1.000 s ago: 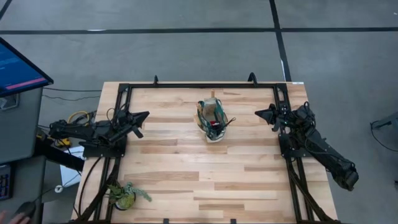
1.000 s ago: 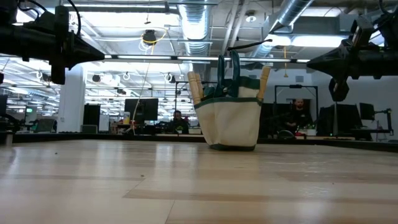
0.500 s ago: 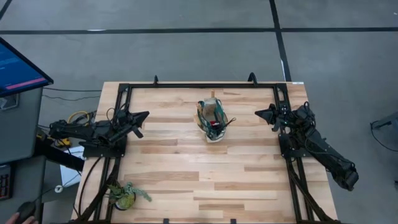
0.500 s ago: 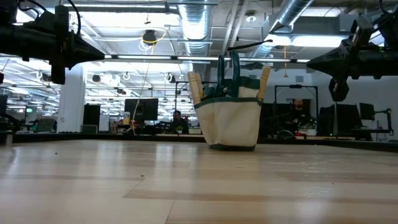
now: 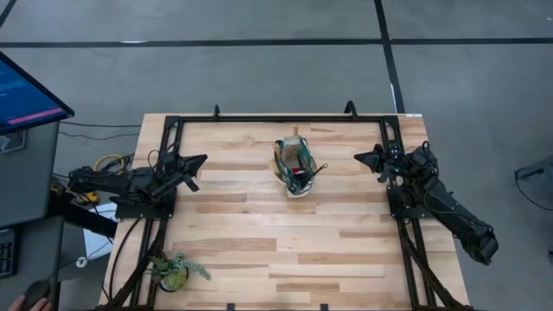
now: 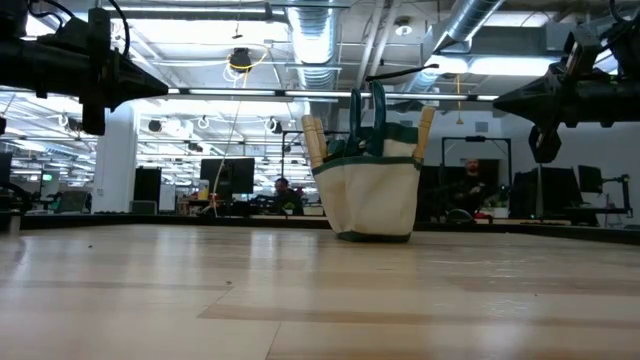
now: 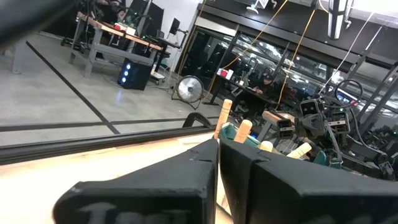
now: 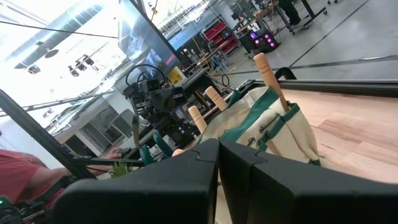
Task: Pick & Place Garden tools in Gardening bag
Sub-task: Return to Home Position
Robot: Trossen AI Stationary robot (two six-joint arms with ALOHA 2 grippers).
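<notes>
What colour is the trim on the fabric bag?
Dark green, on the cream gardening bag; low view best.

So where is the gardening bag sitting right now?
In the high view the bag stands upright near the middle of the table, between the left end effector and the right end effector, touching neither.

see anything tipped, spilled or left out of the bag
Nothing stands out. The gardening bag stands upright on the table, wooden tool handles poking from its top. The left gripper and right gripper hang shut at either side.
</notes>
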